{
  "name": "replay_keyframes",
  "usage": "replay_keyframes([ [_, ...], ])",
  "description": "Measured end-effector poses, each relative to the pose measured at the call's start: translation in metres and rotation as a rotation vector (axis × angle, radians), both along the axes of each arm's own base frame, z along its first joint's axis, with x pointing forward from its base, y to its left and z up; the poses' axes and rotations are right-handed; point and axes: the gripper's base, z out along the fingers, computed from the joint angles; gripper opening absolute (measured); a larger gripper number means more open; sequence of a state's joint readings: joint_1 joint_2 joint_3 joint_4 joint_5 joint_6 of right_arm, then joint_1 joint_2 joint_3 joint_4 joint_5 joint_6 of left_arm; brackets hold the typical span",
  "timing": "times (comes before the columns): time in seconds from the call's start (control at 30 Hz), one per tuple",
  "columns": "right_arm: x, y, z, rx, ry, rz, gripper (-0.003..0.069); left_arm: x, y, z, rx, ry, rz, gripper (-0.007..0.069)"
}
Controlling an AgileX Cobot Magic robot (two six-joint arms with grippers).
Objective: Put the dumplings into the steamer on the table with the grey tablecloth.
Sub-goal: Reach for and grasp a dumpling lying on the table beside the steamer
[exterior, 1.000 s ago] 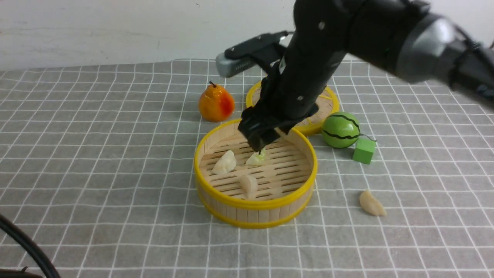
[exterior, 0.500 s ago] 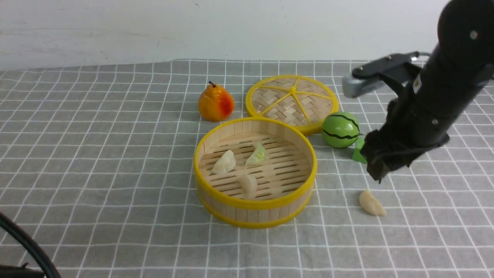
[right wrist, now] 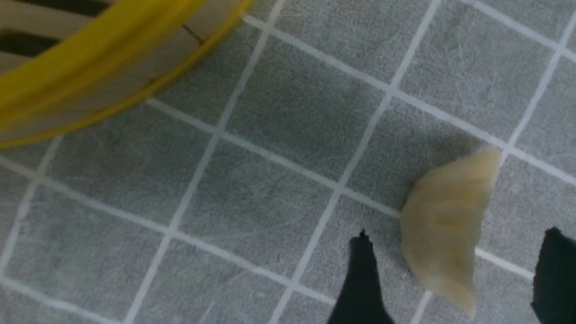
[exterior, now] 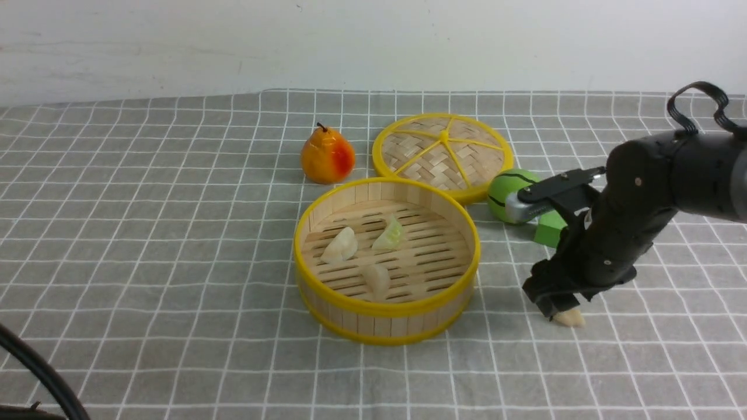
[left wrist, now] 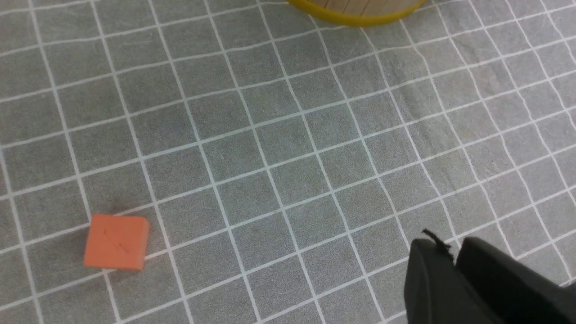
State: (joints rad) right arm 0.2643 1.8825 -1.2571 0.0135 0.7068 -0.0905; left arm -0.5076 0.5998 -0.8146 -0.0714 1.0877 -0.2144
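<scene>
Right wrist view: right gripper (right wrist: 456, 234), jaws apart, straddles last dumpling (right wrist: 443, 225) on cloth (right wrist: 270, 112); advised: close gently across belly, avoiding sideways squirt.

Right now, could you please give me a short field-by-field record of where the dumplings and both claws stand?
steamer contents: two white dumplings; green dumpling
left out: fourth dumpling, on the grey tablecloth, right of the steamer
right claw: open, fingers either side of the fourth dumpling
left claw: shut, empty
task state: three of four in
</scene>
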Motion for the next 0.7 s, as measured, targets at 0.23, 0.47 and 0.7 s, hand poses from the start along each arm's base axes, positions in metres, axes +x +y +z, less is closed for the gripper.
replay_keyframes([
  [0.23, 0.005, -0.006, -0.018, -0.010, 0.032, -0.020, 0.0463, 0.000, 0.000, 0.000, -0.001, 0.003, -0.001, 0.0078],
  [0.47, 0.006, -0.005, -0.018, 0.005, 0.024, -0.028, 0.0235, 0.000, 0.000, 0.000, -0.001, 0.002, -0.001, 0.0085],
  [0.7, 0.008, 0.001, 0.006, 0.009, 0.024, -0.014, 0.0181, 0.000, 0.000, 0.000, -0.001, 0.002, -0.001, 0.0092],
])
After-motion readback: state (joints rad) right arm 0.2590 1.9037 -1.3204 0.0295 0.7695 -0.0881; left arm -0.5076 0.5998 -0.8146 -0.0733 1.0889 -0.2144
